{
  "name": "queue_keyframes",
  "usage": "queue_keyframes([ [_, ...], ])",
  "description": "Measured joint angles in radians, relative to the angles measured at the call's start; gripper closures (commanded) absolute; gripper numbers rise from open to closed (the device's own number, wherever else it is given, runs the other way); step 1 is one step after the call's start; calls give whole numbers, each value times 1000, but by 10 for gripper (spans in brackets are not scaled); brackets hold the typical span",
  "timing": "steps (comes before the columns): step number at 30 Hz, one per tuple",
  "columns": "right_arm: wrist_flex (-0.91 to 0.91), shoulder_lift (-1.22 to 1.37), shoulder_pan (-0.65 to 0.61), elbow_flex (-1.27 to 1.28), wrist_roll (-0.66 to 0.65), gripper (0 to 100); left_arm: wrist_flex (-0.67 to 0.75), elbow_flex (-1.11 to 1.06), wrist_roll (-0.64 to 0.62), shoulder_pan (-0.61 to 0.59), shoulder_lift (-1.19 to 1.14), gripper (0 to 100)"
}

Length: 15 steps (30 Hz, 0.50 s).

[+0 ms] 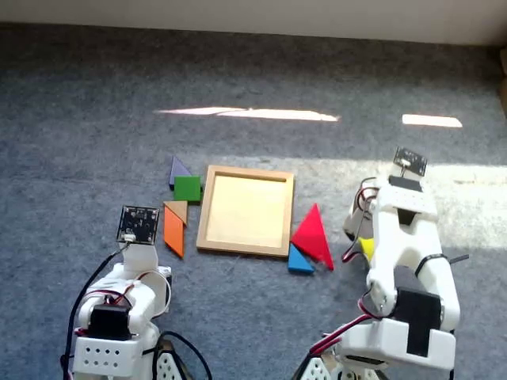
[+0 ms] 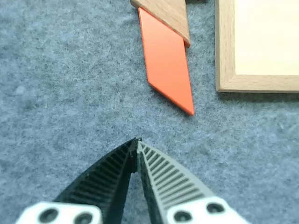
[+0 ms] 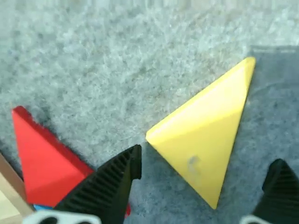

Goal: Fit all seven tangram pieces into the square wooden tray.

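Note:
The square wooden tray point(image 1: 204, 223) lies mid-table with nothing in it. To its left are a purple triangle point(image 1: 178, 169), a green square point(image 1: 188, 188), a wooden triangle point(image 1: 177, 210) and an orange parallelogram point(image 1: 173, 232). At the tray's right lie a red triangle point(image 1: 314, 234) and a small blue triangle point(image 1: 299, 260). A yellow triangle point(image 3: 205, 144) lies flat on the carpet under the right arm, between the spread fingers of my open right gripper point(image 3: 205, 177). My left gripper point(image 2: 136, 145) is shut and holds nothing, just short of the orange parallelogram point(image 2: 167, 60).
Grey carpet covers the table. The tray's corner point(image 2: 225, 79) lies beside the orange piece. Sunlit streaks point(image 1: 253, 113) cross the far carpet. Both arm bases stand at the near edge.

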<state>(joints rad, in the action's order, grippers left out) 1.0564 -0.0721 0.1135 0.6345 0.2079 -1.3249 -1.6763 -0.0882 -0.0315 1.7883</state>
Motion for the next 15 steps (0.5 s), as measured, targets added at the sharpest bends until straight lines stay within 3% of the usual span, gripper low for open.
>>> queue_keyframes([
  [15,-55,118,8,-38,-3,609,0,0,0,0,0,994],
])
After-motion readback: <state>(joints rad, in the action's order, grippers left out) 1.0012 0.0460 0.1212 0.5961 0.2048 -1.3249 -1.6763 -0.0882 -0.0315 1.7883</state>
